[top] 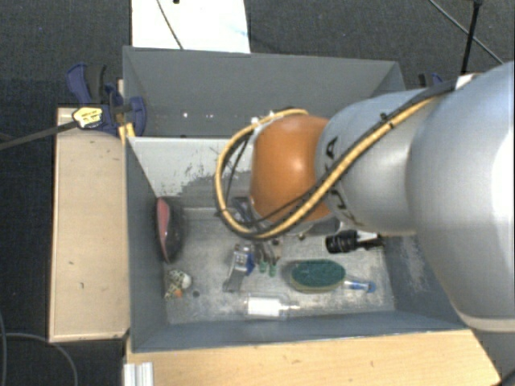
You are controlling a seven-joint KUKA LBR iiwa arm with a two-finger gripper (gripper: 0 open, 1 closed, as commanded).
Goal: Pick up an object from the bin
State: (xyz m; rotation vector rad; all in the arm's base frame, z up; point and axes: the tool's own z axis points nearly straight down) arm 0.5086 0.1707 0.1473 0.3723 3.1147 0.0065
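Note:
My gripper (251,264) hangs low over the middle of the bin floor, under the orange cover. Just to its right lies a flat, dark green oval pad (316,275). A white tube (265,306) lies in front of the gripper along the near wall. Behind the pad, a black cylinder (354,241) sticks out to the right. Nothing can be seen held in the gripper.
A dark red oval thing (166,230) leans against the left wall. A small crumpled, shiny scrap (177,281) sits in the front left corner. A thin blue-tipped stick (359,285) lies right of the pad. The arm covers the bin's right side.

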